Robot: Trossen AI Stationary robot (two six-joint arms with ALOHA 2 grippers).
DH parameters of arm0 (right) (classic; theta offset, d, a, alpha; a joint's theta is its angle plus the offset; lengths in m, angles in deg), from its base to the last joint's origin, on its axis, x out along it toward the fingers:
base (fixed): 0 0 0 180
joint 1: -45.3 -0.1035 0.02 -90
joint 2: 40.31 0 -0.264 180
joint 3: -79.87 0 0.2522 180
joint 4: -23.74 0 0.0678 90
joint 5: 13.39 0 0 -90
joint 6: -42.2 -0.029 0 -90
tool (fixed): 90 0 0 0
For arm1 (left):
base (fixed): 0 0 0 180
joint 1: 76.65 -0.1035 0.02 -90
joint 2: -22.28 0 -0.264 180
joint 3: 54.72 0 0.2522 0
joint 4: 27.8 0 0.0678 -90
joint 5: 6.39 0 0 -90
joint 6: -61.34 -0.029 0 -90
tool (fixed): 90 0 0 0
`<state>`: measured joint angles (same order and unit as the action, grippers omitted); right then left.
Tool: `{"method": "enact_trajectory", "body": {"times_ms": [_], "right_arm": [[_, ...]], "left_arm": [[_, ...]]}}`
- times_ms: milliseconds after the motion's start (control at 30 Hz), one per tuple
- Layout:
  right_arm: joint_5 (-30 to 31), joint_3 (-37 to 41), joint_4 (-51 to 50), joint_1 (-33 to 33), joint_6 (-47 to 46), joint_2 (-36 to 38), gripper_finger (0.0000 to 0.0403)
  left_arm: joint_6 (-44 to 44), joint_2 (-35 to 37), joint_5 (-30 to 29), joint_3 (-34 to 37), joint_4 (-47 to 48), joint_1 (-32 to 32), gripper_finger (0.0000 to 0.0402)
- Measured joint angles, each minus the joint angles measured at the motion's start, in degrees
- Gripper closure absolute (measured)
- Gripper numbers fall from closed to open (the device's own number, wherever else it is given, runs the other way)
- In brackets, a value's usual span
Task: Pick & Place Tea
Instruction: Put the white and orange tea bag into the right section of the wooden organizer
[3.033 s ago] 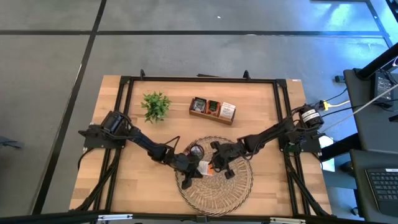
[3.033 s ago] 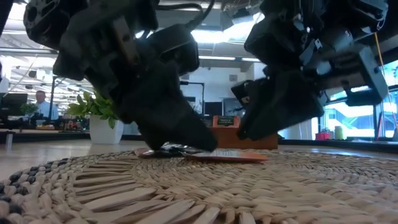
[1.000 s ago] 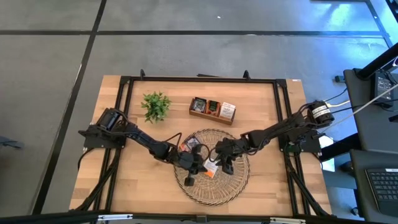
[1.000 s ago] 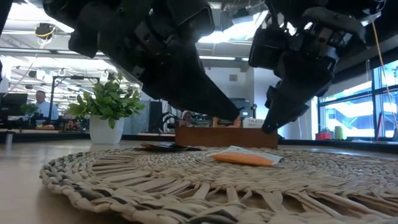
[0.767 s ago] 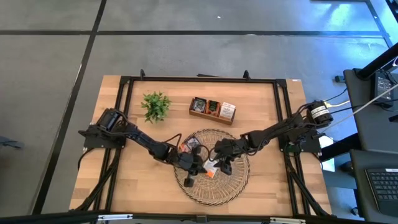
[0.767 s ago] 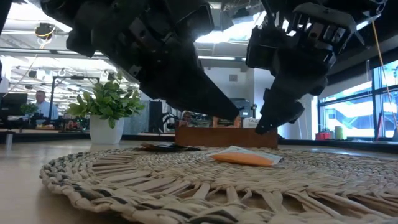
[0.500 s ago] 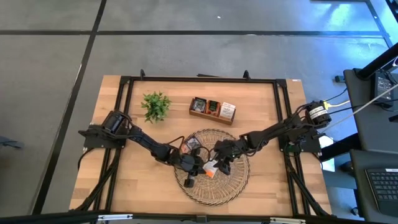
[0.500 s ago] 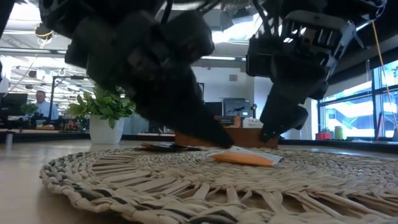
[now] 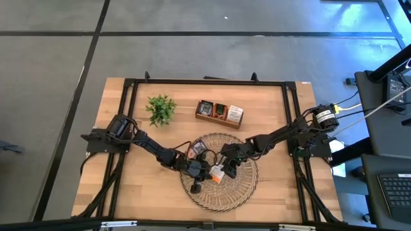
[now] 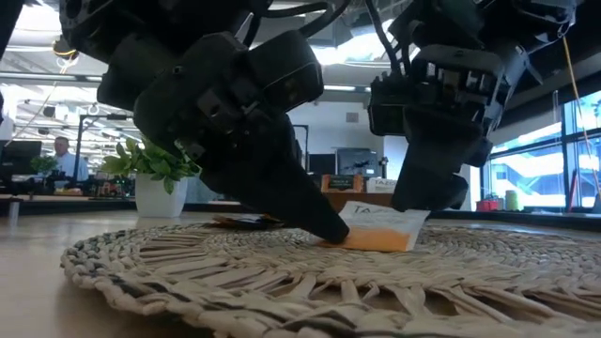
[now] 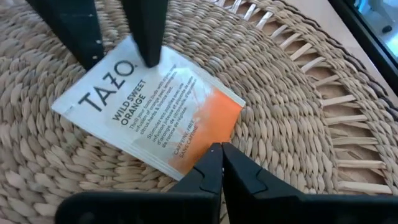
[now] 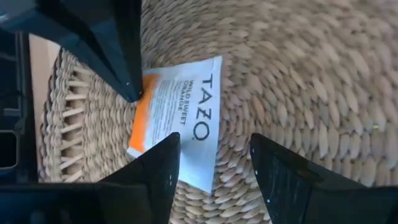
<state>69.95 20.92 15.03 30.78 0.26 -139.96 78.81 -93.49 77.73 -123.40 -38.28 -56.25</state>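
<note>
Flanking one sachet (image 11: 149,112) — two hands (image 11: 219,149) (image 12: 214,152), perhaps touching.

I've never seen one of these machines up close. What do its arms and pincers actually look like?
Both arms are dark, jointed and slim, trailing thin cables. The right arm has a pale round cap with yellow wires near its base. The left gripper and the right gripper each end in two black, tapering fingers.

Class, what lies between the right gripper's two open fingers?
In the right wrist view, the white-and-orange paper tea sachet on the round woven tray lies between the right gripper's fingers.
</note>
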Motion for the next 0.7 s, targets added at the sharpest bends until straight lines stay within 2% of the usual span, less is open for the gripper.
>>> {"method": "enact_trajectory", "body": {"times_ms": [133,300,700], "right_arm": [[-4.5,0.0,2.0,0.5,0.1,0.0,0.0207],[-6.8,0.0,2.9,0.5,0.0,0.0,0.022],[-7.2,0.0,2.3,1.9,1.6,0.0,0.0337]], "left_arm": [[0.5,-0.7,-0.4,0.0,-0.3,-0.1,0.04],[1.3,-1.3,-0.6,-0.1,-1.6,-0.3,0.04],[0.7,-1.2,-0.2,0.0,-1.6,-0.4,0.04]]}}
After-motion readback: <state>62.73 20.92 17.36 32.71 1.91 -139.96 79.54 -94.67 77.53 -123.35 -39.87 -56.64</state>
